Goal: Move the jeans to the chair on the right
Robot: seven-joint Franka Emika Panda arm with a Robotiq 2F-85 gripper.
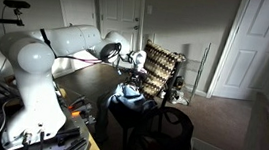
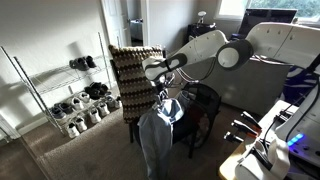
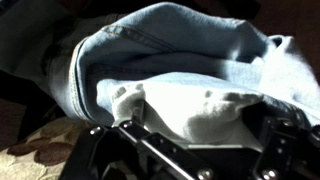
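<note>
The jeans hang in a floppy light blue heap over the front of a black chair, and show as a light heap in both exterior views. A patterned cover hangs over the chair's backrest. My gripper is down at the top of the heap. In the wrist view the jeans fill the picture. My gripper stands open, its jaws wide apart with a pale inner fold of denim bulging between the fingers.
A wire shoe rack with several pairs of shoes stands along the wall beyond the patterned chair. White doors close off the room. Cables and equipment lie by the robot base. Carpet lies in front of the chairs.
</note>
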